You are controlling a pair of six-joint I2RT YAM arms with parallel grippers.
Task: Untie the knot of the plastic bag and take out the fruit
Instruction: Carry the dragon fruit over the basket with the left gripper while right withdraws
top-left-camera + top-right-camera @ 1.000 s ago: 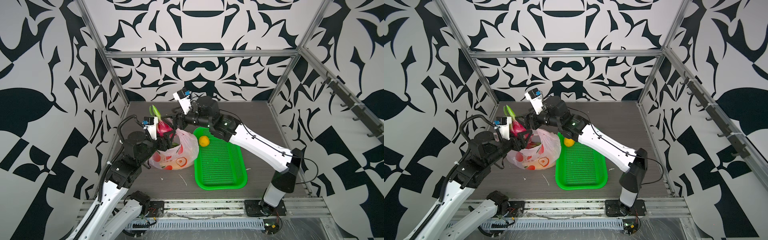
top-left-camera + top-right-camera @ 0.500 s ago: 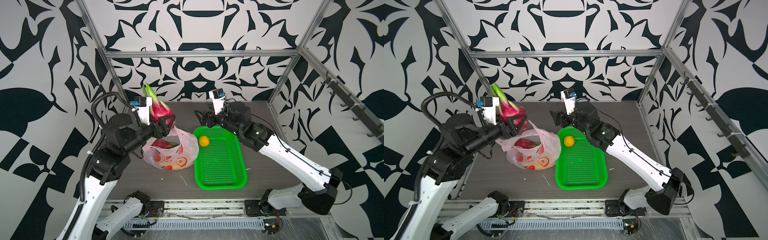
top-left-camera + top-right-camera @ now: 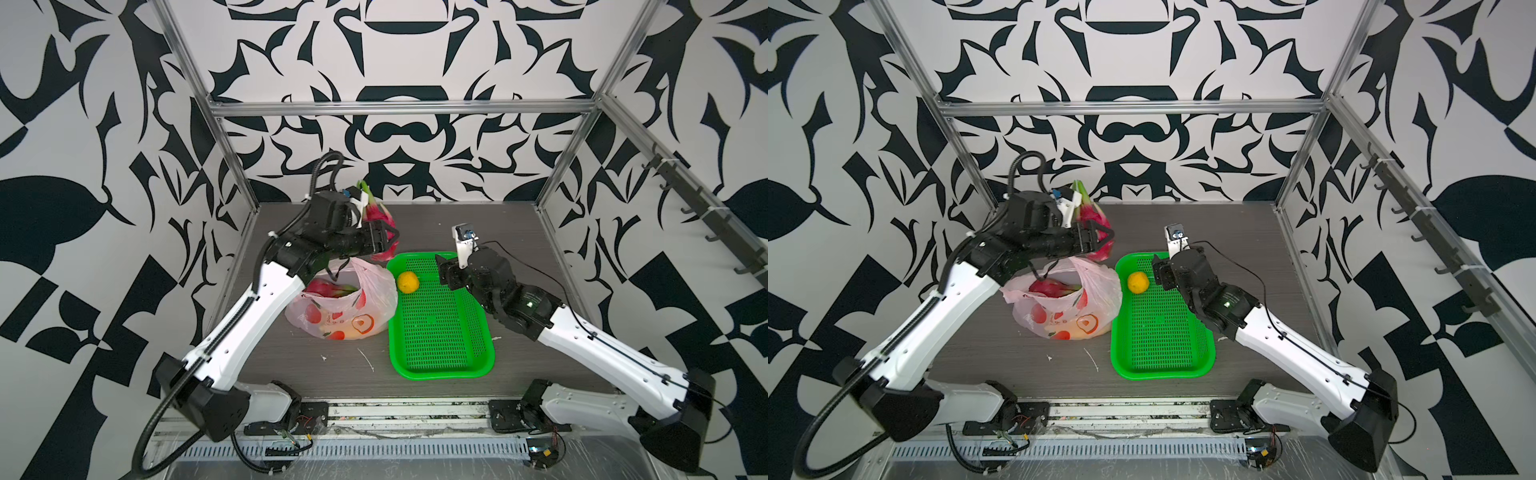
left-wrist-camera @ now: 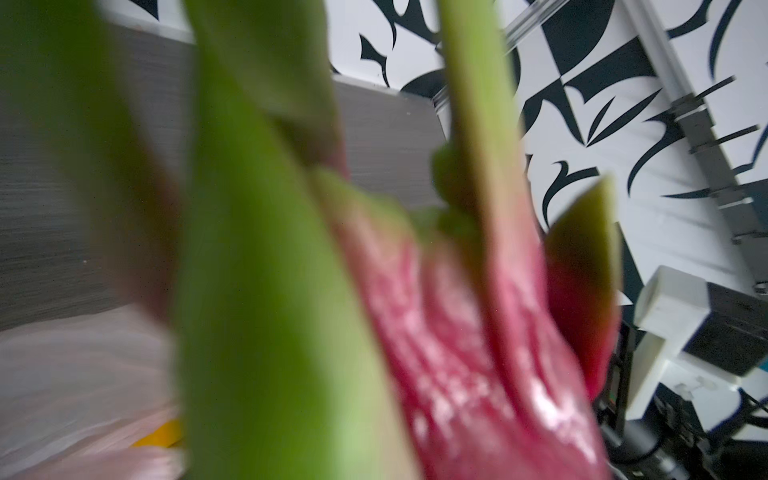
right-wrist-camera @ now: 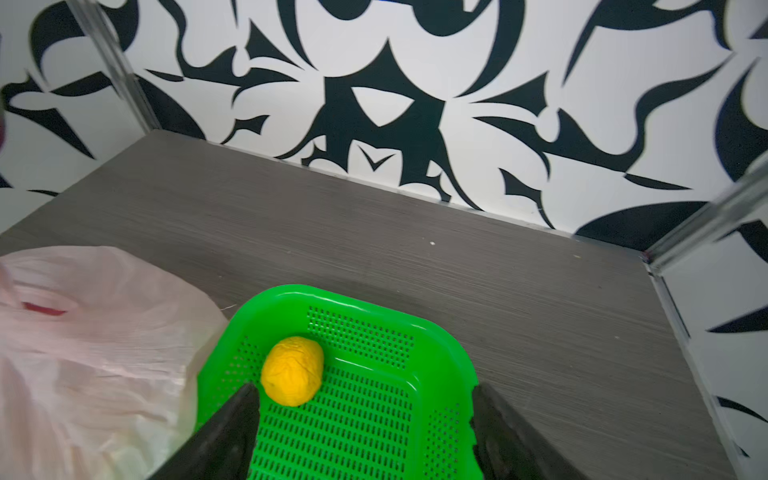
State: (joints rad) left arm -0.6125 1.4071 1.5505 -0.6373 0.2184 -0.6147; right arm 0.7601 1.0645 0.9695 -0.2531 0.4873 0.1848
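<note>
So since half a second back, my left arm has swung the dragon fruit (image 3: pixel 379 216) off to the right, from above the bag toward the basket, and my right arm has backed away to the right.

Now, in both top views, my left gripper (image 3: pixel 386 241) is clamped on that dragon fruit (image 3: pixel 1090 216) up in the air, a bit left of centre, just past the upper left corner of the green basket (image 3: pixel 440 370). In the left wrist view the fruit (image 4: pixel 457 353) fills nearly the whole frame, green scales all blurry.

The plastic bag (image 3: pixel 345 316) sits on the table (image 3: pixel 498 224), left of centre, touching the basket's left rim, its mouth gaping. A second dragon fruit (image 3: pixel 328 287) shows inside it. It looks the same in a top view (image 3: pixel 1050 287).

The small round yellow fruit (image 3: pixel 408 282) lies in the basket's upper left corner.

My right gripper (image 3: pixel 446 270) hangs over the basket's upper right part, jaws spread wide with nothing between them. The right wrist view shows it (image 5: pixel 361 395) with the yellow fruit (image 5: pixel 292 371) just ahead of one finger (image 5: pixel 232 424).
</note>
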